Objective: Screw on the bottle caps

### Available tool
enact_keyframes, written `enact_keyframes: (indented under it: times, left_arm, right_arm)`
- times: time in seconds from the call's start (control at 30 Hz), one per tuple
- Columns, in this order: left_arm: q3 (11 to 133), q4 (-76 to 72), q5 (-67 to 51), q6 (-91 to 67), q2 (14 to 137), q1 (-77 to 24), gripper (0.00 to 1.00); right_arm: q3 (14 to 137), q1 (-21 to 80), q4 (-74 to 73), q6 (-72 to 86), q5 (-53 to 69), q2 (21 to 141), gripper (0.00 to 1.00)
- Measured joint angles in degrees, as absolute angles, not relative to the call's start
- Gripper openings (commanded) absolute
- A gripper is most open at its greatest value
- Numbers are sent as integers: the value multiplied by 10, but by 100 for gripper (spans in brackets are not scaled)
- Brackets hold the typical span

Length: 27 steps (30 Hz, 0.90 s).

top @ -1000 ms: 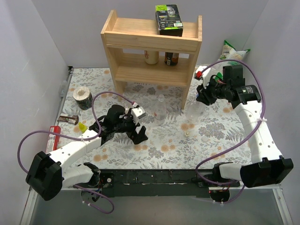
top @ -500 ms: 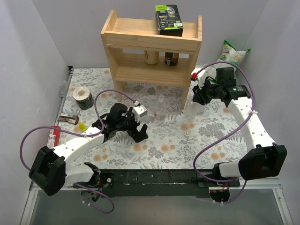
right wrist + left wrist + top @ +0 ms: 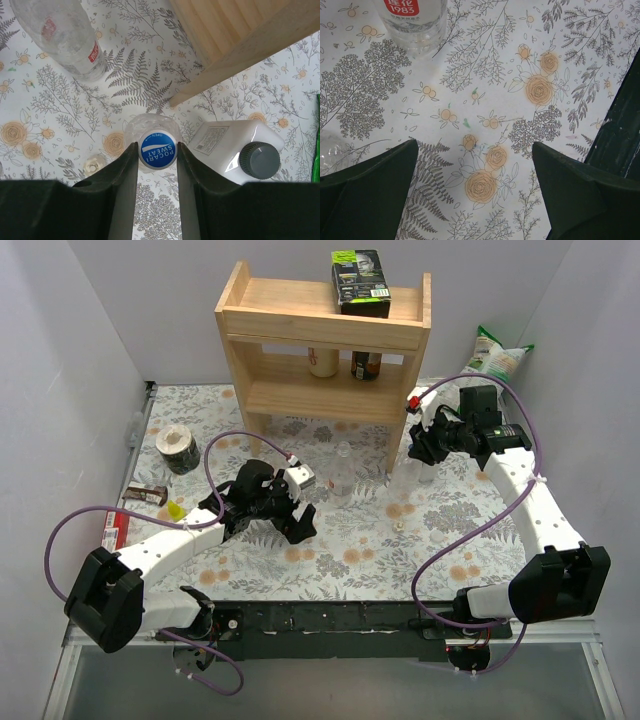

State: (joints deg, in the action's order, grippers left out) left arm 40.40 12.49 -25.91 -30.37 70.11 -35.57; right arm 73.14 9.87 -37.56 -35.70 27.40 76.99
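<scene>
Here's the right gripper (image 3: 157,153), pinched in on the blue cap (image 3: 158,144), jaws snug against both its sides. That cap sits on the neck of a clear bottle (image 3: 133,128) just off the right end of the wooden shelf (image 3: 240,30). So I read this as the screwing-on step for this bottle.

Next it wants a clean wrist turn about the neck, with the grip kept square so the thread catches. Nothing steadies the bottle, so it may spin along.

The left gripper (image 3: 475,145) hangs wide open and empty over the bench (image 3: 485,75), out in front of the shelf, with a red-labelled clear bottle (image 3: 412,20) just beyond it.

The right wrist view shows the grip on the cap, a pale loose cap (image 3: 94,165) near that bottle, and a white bottle (image 3: 225,140) just beside it. The overhead view buries that grip under the gripper, but it shows the two arms well apart.
</scene>
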Motion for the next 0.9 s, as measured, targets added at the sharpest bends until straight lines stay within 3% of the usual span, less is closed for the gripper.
enact_keyframes:
  times: [0.9]
  left_arm:
    - [411,134,-267,-286,710,-356,98]
  right_arm:
    - [737,99,-363,-332,271,770,69]
